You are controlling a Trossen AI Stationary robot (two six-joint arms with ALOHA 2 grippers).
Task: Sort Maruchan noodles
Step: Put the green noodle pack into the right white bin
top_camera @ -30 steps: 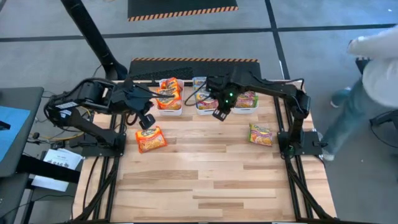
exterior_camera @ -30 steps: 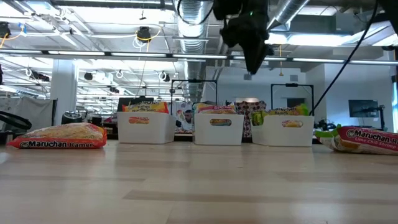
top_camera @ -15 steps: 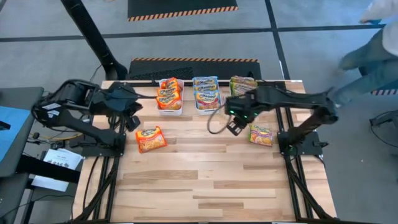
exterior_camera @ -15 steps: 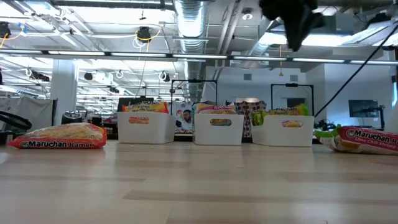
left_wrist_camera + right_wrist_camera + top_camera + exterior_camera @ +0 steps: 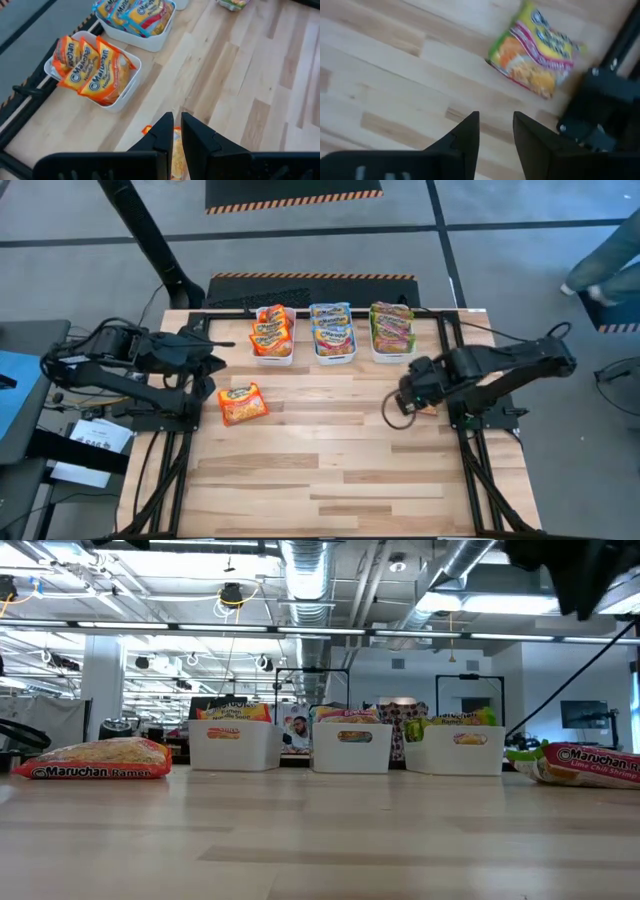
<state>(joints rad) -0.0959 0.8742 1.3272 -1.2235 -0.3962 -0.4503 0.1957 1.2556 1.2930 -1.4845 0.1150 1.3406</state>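
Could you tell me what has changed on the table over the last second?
The right gripper swung from above the bins to the right side, now over the green-pink packet, open and empty. The left gripper drew back leftward, shut and empty. A person walked further off. The orange packet, the green-pink packet and the three bins stayed put.

Left fingers point(image 5: 172, 131) seemingly together, right fingers point(image 5: 470, 131) apart.

Green-pink pkt point(image 5: 537, 55) blurred; orange pkt point(image 5: 175, 150) mostly hidden behind left tool point(image 5: 176, 131) — edge-cut.
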